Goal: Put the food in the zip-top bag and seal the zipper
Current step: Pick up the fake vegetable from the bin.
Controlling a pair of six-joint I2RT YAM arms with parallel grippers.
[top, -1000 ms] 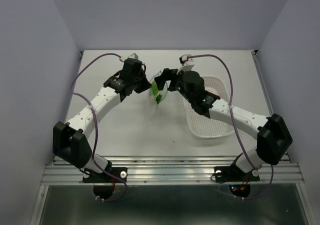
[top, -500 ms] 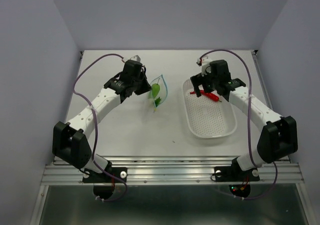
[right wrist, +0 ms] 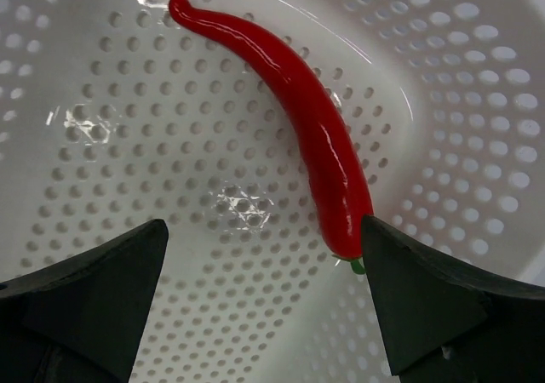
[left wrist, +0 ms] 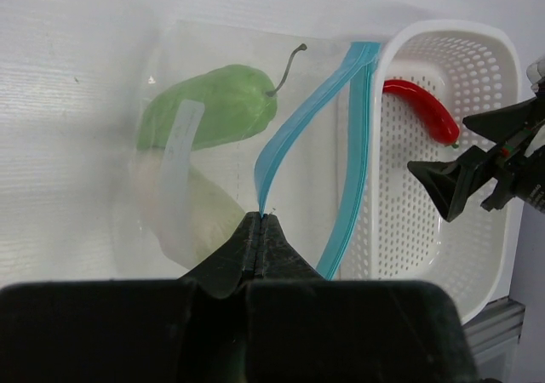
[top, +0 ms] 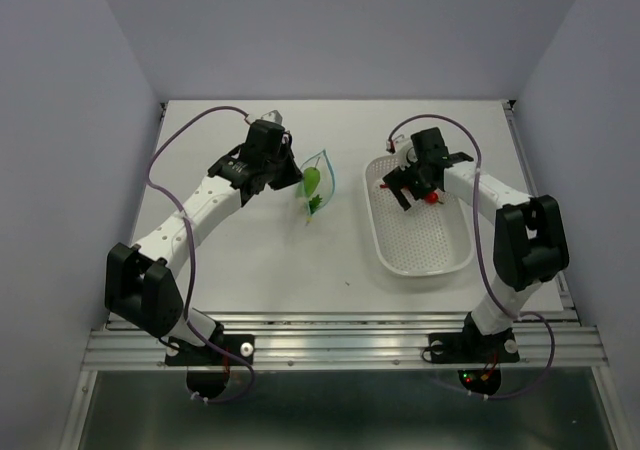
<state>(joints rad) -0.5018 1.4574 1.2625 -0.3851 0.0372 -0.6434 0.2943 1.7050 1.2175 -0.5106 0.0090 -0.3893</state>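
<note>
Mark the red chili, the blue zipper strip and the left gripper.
red chili point(right wrist: 313, 115), right wrist view, mid-body.
zipper strip point(left wrist: 298, 115), left wrist view, middle of the left-hand strip.
left gripper point(left wrist: 260, 221), left wrist view, between its shut fingertips.

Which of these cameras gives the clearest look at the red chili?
The right wrist view: the chili fills the frame, lying in the white basket. The left wrist view shows it smaller, past the bag. From above it is a red speck.
</note>
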